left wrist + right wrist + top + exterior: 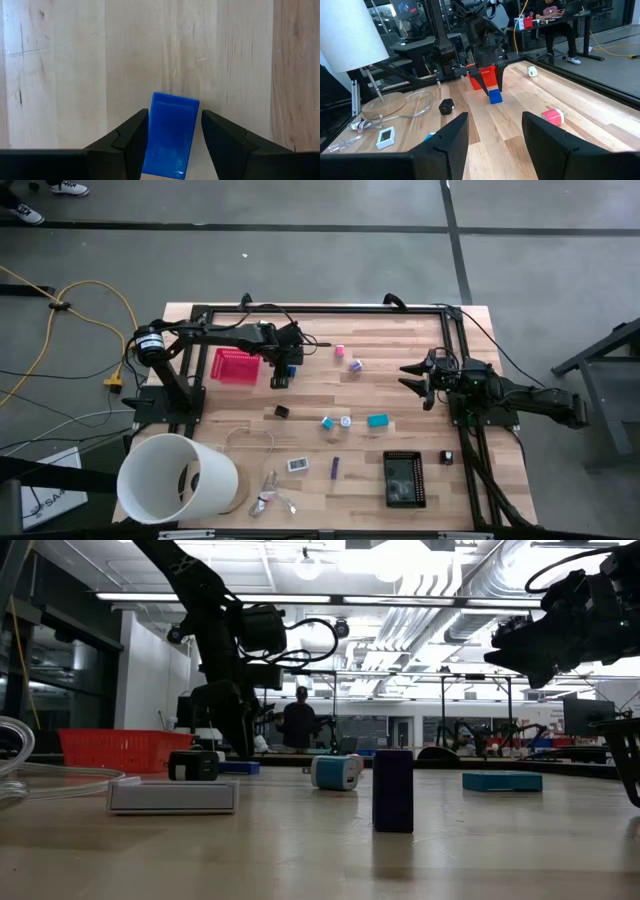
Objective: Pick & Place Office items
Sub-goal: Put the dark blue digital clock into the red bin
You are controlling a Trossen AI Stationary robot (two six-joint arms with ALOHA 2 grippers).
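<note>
Blue block [170, 135] sits on the wood table [65, 75], low centre of the left wrist frame, slightly tilted, between the left gripper's [174, 131] two fingers. Narrow gaps show on both sides, so jaws bracket it but I can't confirm contact; call it part-open around the block. In the high view this is upper-left of the table, just right of the red basket [236, 366].

Right gripper [420, 377] hangs above the right side of the table, jaws apart, holding nothing.

Other items are spread mid-table: pink piece [340, 351], teal block [377, 420], black cube [282, 411], purple piece [335, 467], black tray [404, 479]. White tub [175, 478] lies at lower left, with the wire loop [268, 498] beside it.
</note>
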